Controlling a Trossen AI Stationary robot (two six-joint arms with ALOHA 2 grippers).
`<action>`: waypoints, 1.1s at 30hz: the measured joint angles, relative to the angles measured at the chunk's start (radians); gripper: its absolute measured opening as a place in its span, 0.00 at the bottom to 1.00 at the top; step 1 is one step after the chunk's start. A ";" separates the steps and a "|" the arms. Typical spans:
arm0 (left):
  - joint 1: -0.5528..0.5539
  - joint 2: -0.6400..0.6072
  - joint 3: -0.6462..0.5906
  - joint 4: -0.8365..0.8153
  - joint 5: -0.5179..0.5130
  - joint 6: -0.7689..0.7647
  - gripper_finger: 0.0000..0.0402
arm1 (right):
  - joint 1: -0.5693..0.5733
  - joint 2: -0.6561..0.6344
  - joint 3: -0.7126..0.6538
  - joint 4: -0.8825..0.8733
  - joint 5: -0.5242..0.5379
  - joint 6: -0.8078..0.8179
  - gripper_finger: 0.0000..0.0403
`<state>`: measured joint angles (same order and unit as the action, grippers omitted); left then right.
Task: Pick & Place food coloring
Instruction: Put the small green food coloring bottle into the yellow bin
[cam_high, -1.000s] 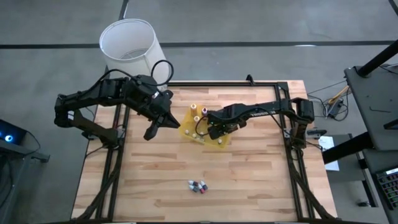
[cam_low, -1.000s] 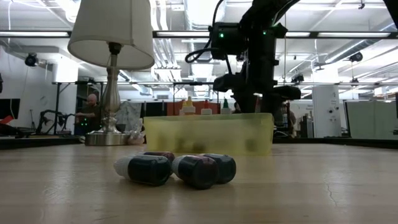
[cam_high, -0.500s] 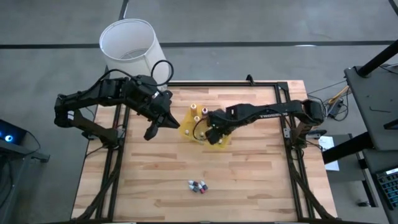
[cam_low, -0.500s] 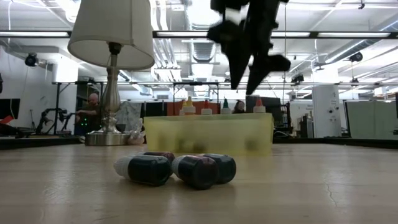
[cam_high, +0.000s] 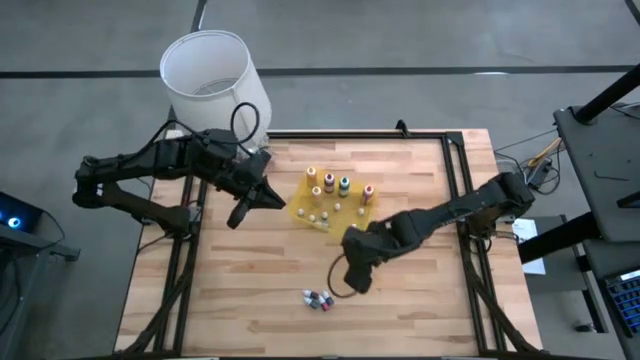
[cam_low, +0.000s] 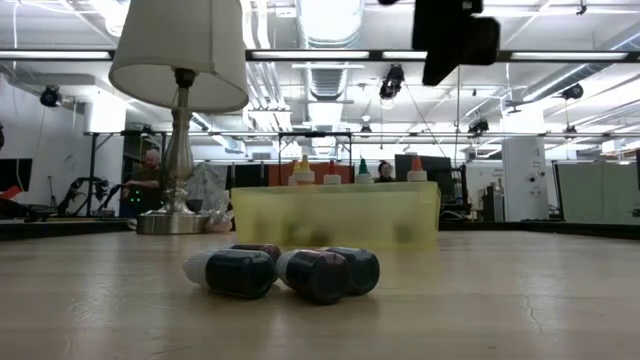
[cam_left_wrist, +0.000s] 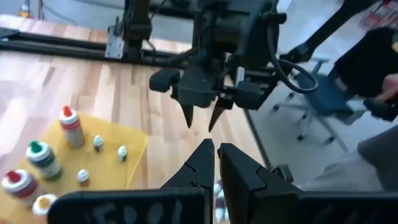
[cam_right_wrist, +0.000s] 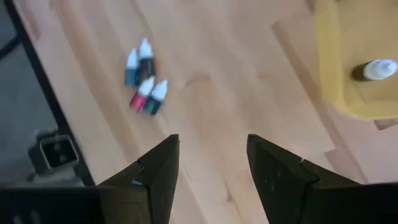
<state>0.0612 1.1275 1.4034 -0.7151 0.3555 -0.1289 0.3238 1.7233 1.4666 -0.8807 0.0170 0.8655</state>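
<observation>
A yellow tray (cam_high: 352, 222) sits mid-table. In it five squeeze bottles stand upright: two yellow (cam_high: 312, 176), one green (cam_high: 344, 185) and two red (cam_high: 367, 193), with tiny vials (cam_high: 318, 211) among them. Several loose vials (cam_high: 318, 299) lie on their sides near the near edge, also in the low view (cam_low: 280, 270) and the right wrist view (cam_right_wrist: 144, 77). My right gripper (cam_high: 356, 280) (cam_right_wrist: 211, 146) hangs open above bare wood between the tray and the loose vials. My left gripper (cam_high: 238, 215) (cam_left_wrist: 215, 155) waits shut, left of the tray.
A lamp with a white shade (cam_high: 205, 75) stands at the table's far-left corner; its base (cam_low: 172, 220) shows in the low view. Bare wood lies around the loose vials and right of the tray. A black frame rail (cam_high: 360, 136) runs along the far edge.
My right gripper has risen from the yellow tray and swung toward the near edge, still moving above the wood short of the loose vials. The red bottle it covered now shows standing in the tray. My left gripper has turned a little in place.
</observation>
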 joint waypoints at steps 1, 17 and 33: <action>0.000 -0.019 -0.038 0.040 0.005 -0.014 0.00 | 0.012 0.000 0.000 0.000 0.006 -0.002 0.45; -0.002 -0.286 -0.472 0.418 0.024 -0.249 0.00 | 0.080 0.093 0.018 0.118 -0.051 0.200 0.45; -0.002 -0.297 -0.473 0.408 0.025 -0.239 0.00 | 0.097 0.436 0.352 -0.029 -0.082 0.324 0.44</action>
<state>0.0593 0.8307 0.9306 -0.3075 0.3801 -0.3679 0.4210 2.1594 1.8185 -0.9100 -0.0654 1.1892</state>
